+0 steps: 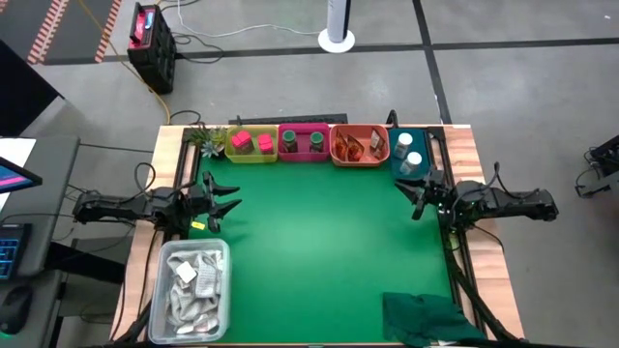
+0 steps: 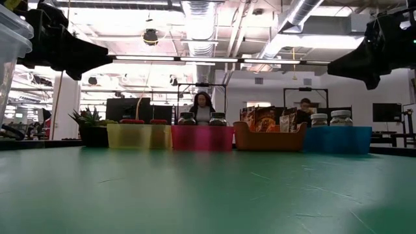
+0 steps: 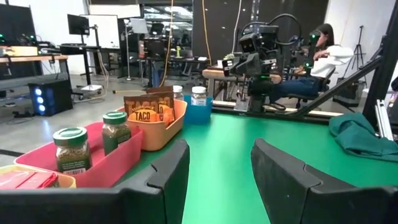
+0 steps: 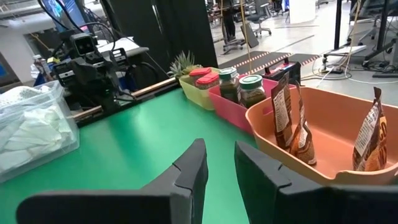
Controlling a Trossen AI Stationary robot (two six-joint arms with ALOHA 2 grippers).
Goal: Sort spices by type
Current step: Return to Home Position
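since every spice is sitting in a tray at the far edge, we are reading this as the parking step. pink boxes are lying in the yellow tray, green jars in the pink tray, packets in the orange tray, white-capped jars in the teal tray. left gripper is hovering at the left edge, fingers spread, empty; right gripper is mirroring it on the right, fingers apart, empty. we are judging sorting done; next is calling only for arms settling at rest, clear of trays.
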